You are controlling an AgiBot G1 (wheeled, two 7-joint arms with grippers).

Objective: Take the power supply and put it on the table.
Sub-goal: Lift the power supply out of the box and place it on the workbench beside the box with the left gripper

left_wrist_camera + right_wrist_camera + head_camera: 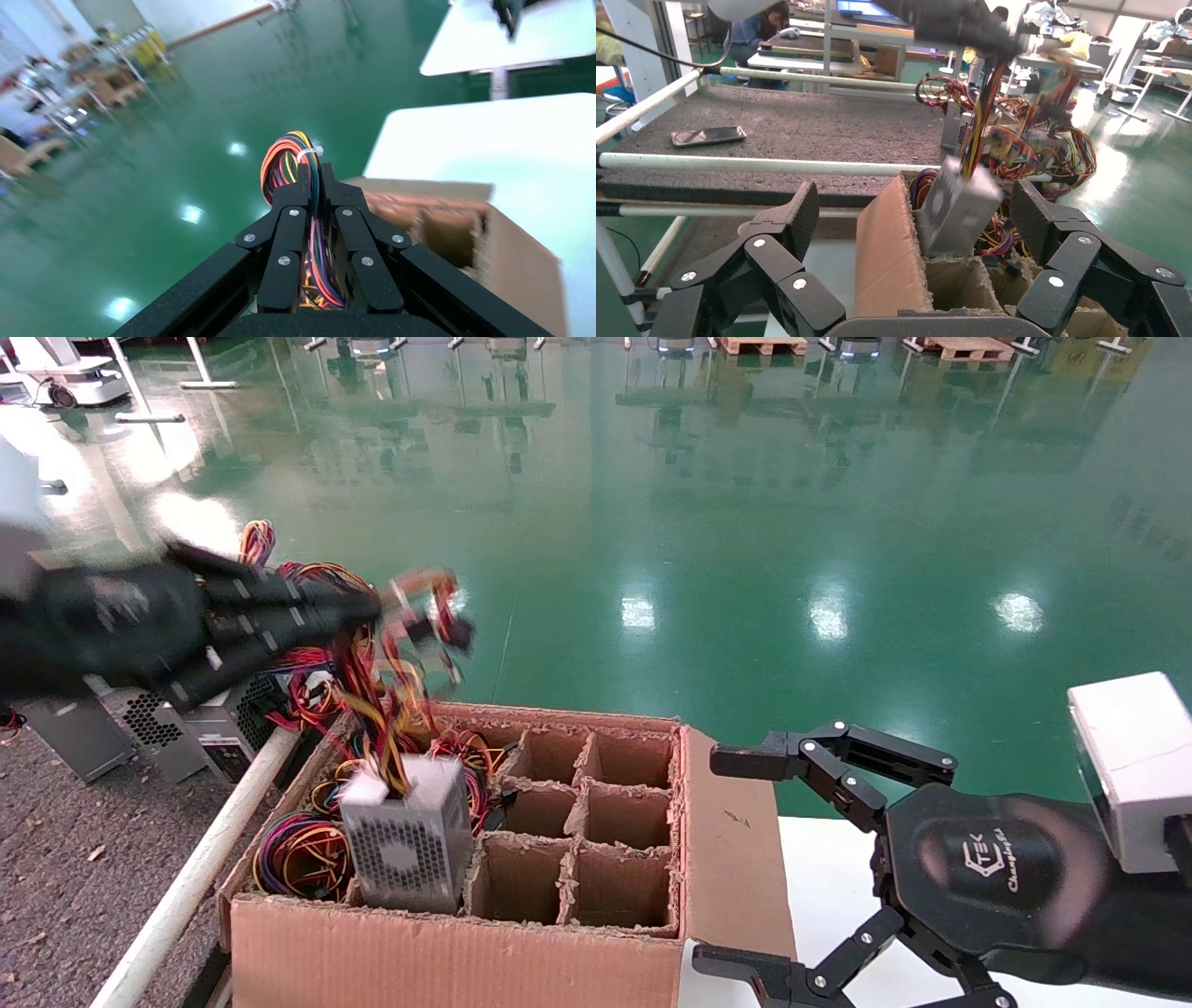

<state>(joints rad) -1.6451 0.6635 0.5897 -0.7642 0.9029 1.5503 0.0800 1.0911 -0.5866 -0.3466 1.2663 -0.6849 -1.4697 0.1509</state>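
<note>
A glossy green floor (745, 505) mirrors ceiling lights. Wooden pallets (764, 344) lie at the far edge. White-topped tables (520, 35) stand beyond, with cluttered workbenches (828, 53) nearby.

Both arms matte black. Right gripper (745, 868) had linked black fingers, silver screws at joints, white logo lettering on palm housing, white boxy block at wrist. Left gripper (314, 175) same black linkage, silver screws.

Silver-grey power supply (410, 845) (perforated side), yellow-red wires (391, 710), brown box (466, 952)
</note>
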